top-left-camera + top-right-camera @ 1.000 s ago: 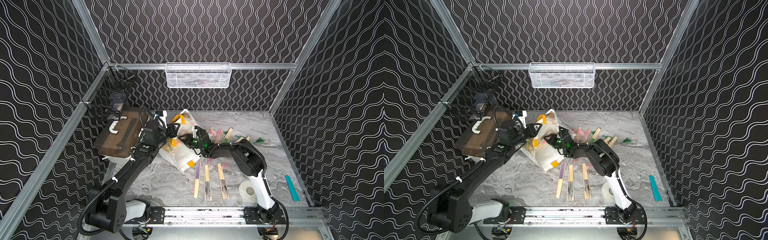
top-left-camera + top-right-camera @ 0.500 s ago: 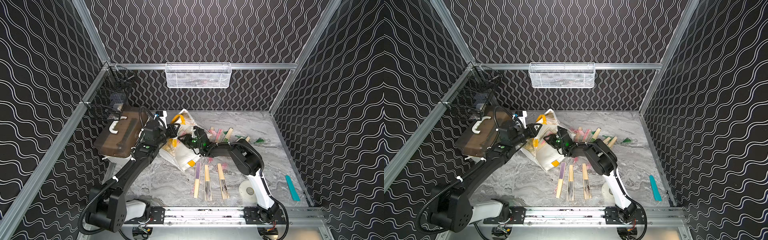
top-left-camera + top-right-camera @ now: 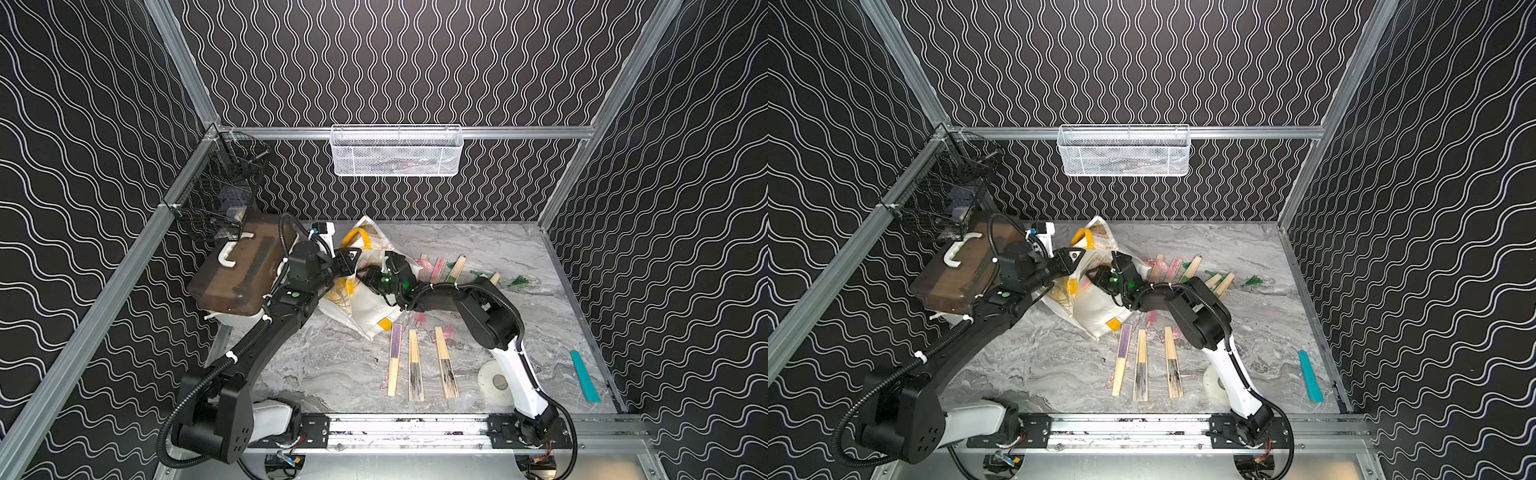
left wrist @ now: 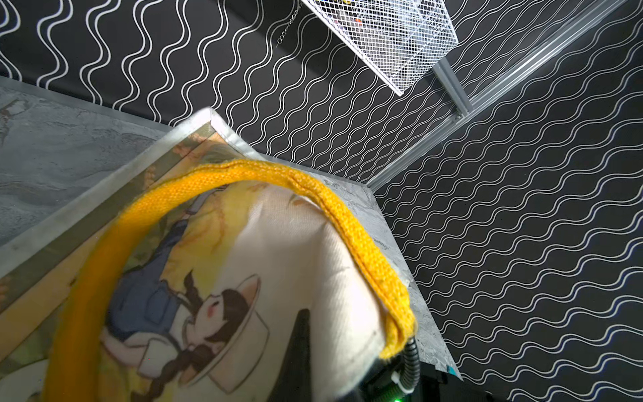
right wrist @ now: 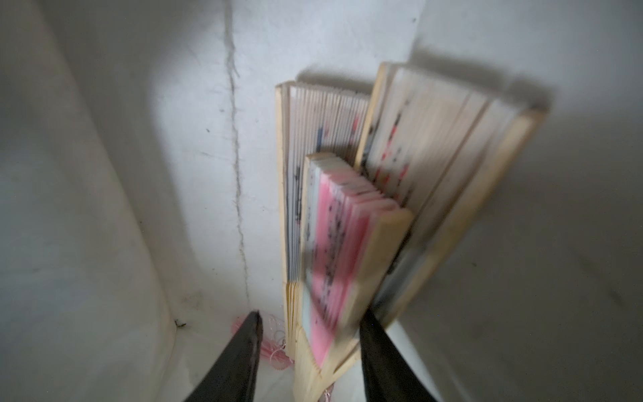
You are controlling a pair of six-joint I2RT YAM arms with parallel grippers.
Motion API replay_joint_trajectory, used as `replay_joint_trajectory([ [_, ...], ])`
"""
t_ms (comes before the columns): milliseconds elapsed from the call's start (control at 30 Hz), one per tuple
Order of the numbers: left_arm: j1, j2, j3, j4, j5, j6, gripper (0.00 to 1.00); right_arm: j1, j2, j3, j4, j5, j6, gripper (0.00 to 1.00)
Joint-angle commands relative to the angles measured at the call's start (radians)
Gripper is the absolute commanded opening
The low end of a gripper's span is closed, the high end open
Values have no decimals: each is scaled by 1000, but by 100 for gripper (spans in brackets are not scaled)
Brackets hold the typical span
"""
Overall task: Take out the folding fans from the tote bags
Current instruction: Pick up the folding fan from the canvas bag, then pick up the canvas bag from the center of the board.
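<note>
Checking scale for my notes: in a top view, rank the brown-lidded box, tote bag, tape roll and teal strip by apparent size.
1. Brown-lidded box and tote bag: too alike to rank; arms hide part of the bag.
2. Tape roll.
3. Teal strip, similar length, far thinner.

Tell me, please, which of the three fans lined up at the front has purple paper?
The left-end fan; the middle fan and right-end fan have black-and-white paper.

A white fabric tote bag (image 4: 306, 250), printed with a cartoon girl in a brimmed hat, fills the near view. Its yellow-orange woven handle (image 4: 348, 215) arches over it. Behind lie the grey marbled counter (image 4: 52, 156), the black wavy-lined wall (image 4: 522, 209) and a white mesh basket (image 4: 393, 38) on an aluminium rail (image 4: 487, 94).
</note>
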Motion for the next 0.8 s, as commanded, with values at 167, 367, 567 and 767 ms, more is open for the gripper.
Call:
replay_joint_trajectory([
  [167, -2, 14, -9, 55, 59, -34, 0, -7, 34, -5, 167, 8, 28, 48],
  [367, -4, 14, -3, 56, 61, -33, 0, -12, 54, 24, 182, -3, 42, 42],
  [567, -4, 20, -2, 75, 69, -45, 0, -12, 74, 51, 120, 14, 30, 36],
  [767, -4, 39, -7, 103, 82, -67, 0, -11, 116, 99, 113, -3, 11, 34],
])
